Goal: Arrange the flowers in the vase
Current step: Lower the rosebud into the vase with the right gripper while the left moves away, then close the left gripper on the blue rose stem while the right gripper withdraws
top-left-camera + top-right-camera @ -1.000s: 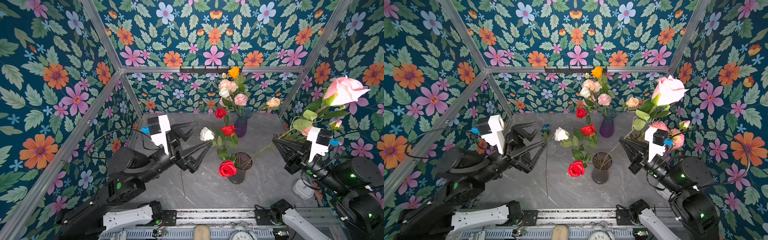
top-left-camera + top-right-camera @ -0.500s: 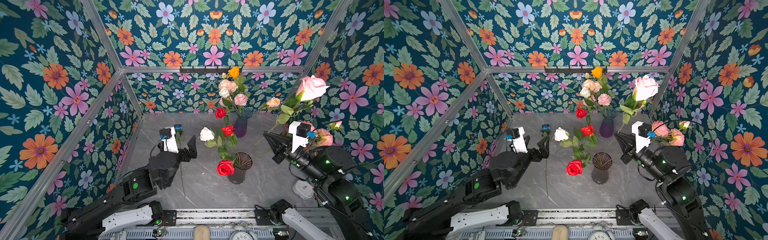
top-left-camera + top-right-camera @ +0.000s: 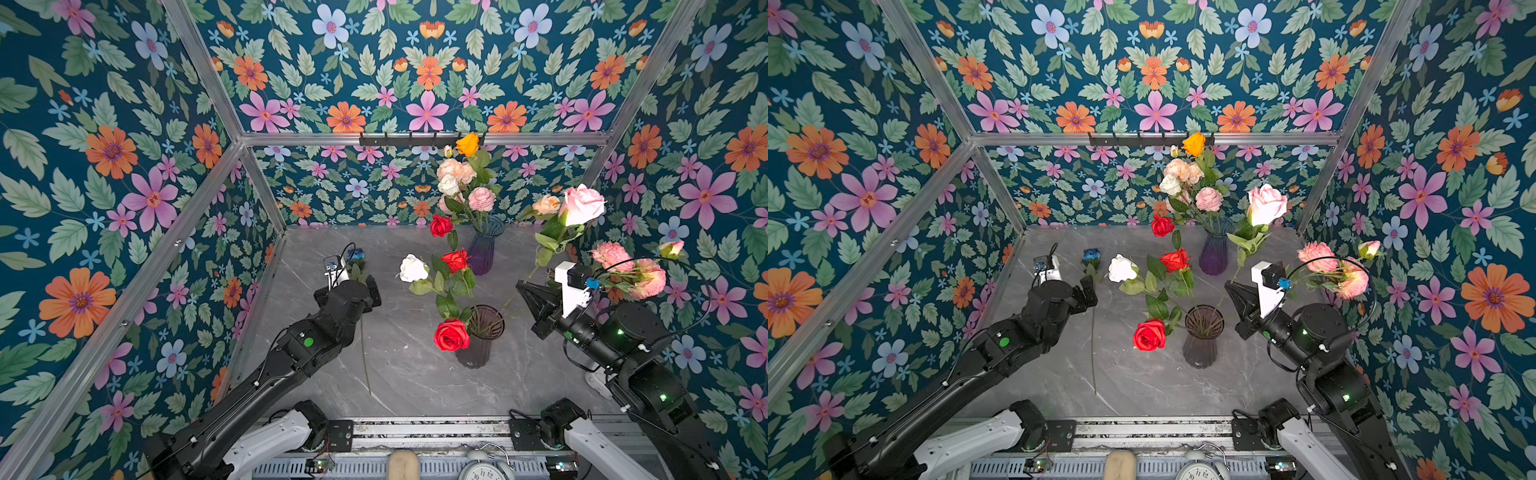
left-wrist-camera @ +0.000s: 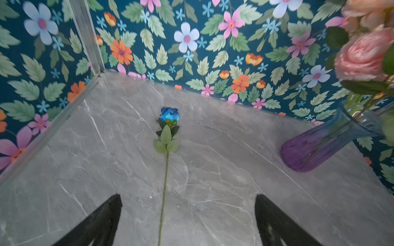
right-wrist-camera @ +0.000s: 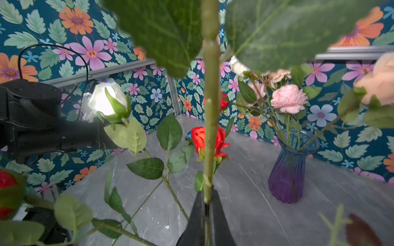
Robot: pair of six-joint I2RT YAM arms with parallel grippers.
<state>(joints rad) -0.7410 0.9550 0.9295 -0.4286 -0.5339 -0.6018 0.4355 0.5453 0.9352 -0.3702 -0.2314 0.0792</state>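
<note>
My right gripper is shut on the green stem of a pink rose, held upright to the right of the dark vase. That vase holds two red roses and a white rose. My left gripper is open, well above the table at the back left. A blue rose lies flat there, its stem running between the fingers, apart from both.
A blue-purple vase with peach, white, pink, orange and red blooms stands at the back. Pink peony-like blooms lean by the right wall. A clock sits at the front rail.
My left arm has come down from high up and reached to the back left over the blue rose. My right arm has carried the pink rose leftward, toward the middle.
</note>
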